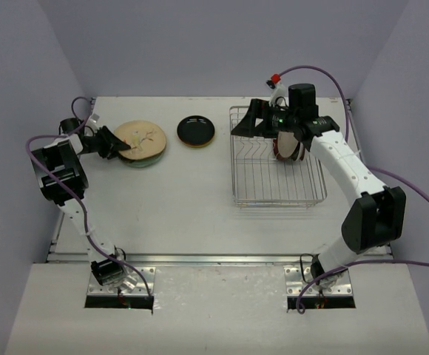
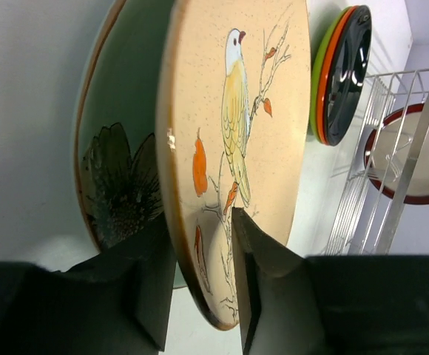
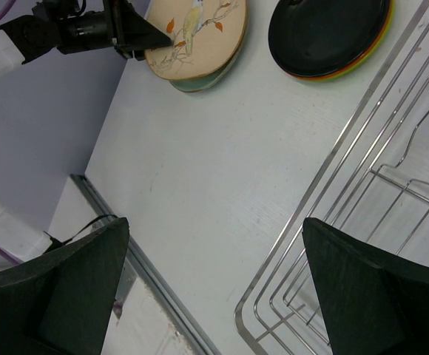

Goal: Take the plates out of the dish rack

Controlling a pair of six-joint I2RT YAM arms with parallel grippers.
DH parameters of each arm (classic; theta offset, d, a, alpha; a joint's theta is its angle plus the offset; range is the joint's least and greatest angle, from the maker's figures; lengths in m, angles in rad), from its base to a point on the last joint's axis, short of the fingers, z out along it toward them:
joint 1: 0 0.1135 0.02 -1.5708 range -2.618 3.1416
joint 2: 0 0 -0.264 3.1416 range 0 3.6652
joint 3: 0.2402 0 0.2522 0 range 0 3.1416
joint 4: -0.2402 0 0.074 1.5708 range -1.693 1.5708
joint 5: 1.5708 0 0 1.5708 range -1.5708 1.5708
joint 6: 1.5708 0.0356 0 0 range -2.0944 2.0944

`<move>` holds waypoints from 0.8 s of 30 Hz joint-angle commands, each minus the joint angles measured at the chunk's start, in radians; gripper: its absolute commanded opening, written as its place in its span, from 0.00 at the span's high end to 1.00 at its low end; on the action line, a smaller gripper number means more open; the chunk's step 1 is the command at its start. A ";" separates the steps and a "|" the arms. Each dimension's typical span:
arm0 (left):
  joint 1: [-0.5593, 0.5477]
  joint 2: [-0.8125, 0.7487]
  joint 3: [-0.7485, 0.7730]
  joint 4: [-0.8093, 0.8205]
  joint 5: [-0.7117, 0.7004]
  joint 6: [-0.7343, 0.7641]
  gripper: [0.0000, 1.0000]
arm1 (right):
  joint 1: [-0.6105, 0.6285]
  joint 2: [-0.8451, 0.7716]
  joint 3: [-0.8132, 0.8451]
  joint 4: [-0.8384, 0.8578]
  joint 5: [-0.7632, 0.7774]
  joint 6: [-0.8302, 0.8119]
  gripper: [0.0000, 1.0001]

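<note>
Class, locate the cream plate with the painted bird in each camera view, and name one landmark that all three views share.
Top external: cream plate, upper left of the table, left pincer at its edge.
Left wrist: centre, edge-on, rim between the fingers.
Right wrist: top edge, left of centre.
Landmark: black plate, beside it in all three.

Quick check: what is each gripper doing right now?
Left gripper: closed on the rim of the cream bird plate.
Right gripper: open, holding nothing.
</note>
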 commanded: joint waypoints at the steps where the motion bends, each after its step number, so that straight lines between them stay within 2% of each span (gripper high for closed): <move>1: 0.019 -0.035 -0.004 0.009 0.019 0.047 0.60 | -0.005 -0.011 0.038 0.008 0.000 -0.020 0.01; 5: 0.028 -0.059 -0.020 -0.005 -0.023 0.067 0.53 | -0.005 -0.020 0.035 0.004 0.000 -0.021 0.01; 9: 0.030 -0.087 -0.016 -0.044 -0.127 0.101 0.44 | -0.005 -0.027 0.035 -0.004 0.012 -0.028 0.01; 13: 0.020 -0.151 0.003 -0.090 -0.340 0.167 0.30 | -0.005 -0.027 0.054 -0.036 0.080 -0.052 0.01; 16: -0.010 -0.216 -0.003 -0.097 -0.568 0.231 0.24 | -0.005 -0.022 0.075 -0.067 0.191 -0.073 0.01; 18: -0.034 -0.251 -0.014 -0.092 -0.665 0.261 0.19 | -0.005 -0.022 0.078 -0.072 0.243 -0.083 0.01; 22: -0.105 -0.320 -0.053 -0.064 -0.823 0.327 0.18 | -0.004 -0.021 0.077 -0.080 0.327 -0.100 0.01; 24: -0.156 -0.364 -0.077 -0.031 -0.946 0.355 0.18 | -0.005 -0.018 0.076 -0.086 0.419 -0.125 0.01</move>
